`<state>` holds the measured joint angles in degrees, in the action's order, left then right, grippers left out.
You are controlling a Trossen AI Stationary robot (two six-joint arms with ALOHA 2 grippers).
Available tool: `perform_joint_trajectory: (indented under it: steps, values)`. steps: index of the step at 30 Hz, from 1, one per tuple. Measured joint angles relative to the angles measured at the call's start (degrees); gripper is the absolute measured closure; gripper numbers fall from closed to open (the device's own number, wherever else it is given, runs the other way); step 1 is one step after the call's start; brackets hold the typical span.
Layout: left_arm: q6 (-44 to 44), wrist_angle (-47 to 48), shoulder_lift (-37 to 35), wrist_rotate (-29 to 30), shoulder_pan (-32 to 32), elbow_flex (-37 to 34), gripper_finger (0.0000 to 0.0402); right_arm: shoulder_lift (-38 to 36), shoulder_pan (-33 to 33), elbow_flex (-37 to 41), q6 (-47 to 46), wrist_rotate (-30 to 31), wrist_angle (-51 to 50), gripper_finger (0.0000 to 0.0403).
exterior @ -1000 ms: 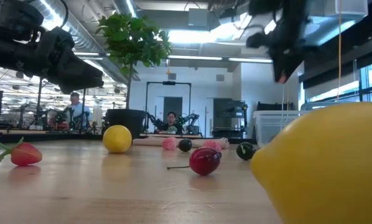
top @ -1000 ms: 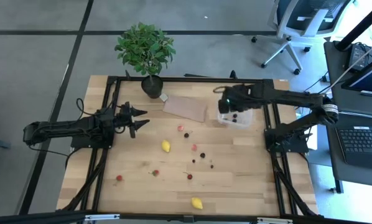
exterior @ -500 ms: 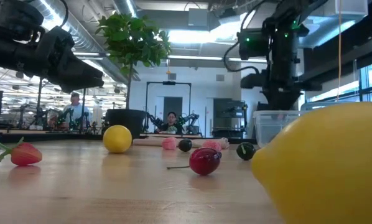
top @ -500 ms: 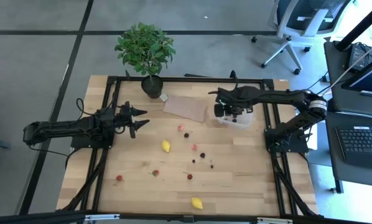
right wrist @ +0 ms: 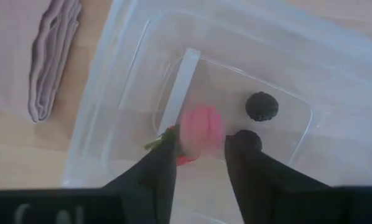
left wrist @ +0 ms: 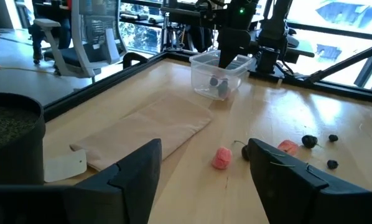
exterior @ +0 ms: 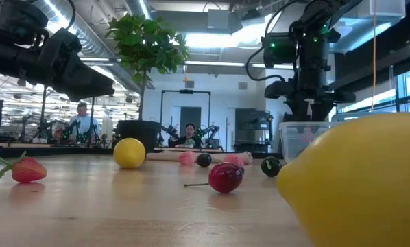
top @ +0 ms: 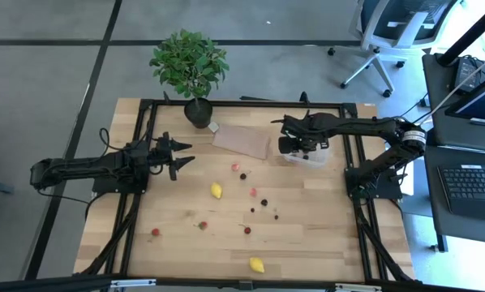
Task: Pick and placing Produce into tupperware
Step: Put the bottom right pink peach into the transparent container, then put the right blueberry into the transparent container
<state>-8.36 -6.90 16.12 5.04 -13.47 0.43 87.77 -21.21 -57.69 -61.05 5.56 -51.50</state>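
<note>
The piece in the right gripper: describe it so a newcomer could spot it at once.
Find the small clear rectangular plastic tub at the table's far right, beside the flat brown sheet. The right gripper hangs over it, holding a plain pink berry with no stem. The pieces in the tub below are two dark round ones and a red strawberry with green leaves; this one is pink.

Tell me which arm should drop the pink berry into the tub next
Right. The right tool sits directly over the tupperware with the pink berry between its fingers. The left tool waits, open, far across the table.
</note>
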Motion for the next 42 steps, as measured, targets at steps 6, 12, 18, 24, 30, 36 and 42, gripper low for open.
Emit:
perform_joint_trajectory:
  steps: [6, 12, 18, 24, 30, 36, 42]
  values:
    - [0.00, 0.00, 0.00, 0.00, 0.00, 0.00, 0.0170, 0.00, 0.00, 0.00, 1.20, -0.27, 0.02, 0.0214]
    - [0.00, 0.02, -0.01, 0.00, 0.00, 0.00, 0.0170, -1.81, 0.80, -3.50, 4.47, -1.73, -1.25, 0.0186]
    - [-0.07, 0.00, -0.01, 0.00, 0.00, 0.00, 0.0170, -3.72, 6.92, -13.70, 9.30, -2.70, -0.81, 0.0181]
    - [-0.18, 0.02, 0.00, 0.00, 0.00, 0.00, 0.0170, -3.76, 18.58, -20.60, 19.62, -2.69, 0.64, 0.0181]
    - [-0.39, 0.01, 0.00, 0.00, 0.00, 0.00, 0.0170, -1.95, 31.55, -20.66, 21.22, 1.22, 0.79, 0.0181]
    - [-0.50, 0.31, -0.02, 0.00, 0.00, 0.00, 0.0170, 3.29, 43.66, -20.64, 22.58, 9.09, 0.98, 0.0181]
    - [-0.68, 2.25, -0.02, 0.00, 0.00, 0.00, 0.0170, 10.08, 49.86, -20.64, 20.65, 12.34, 1.09, 0.0181]
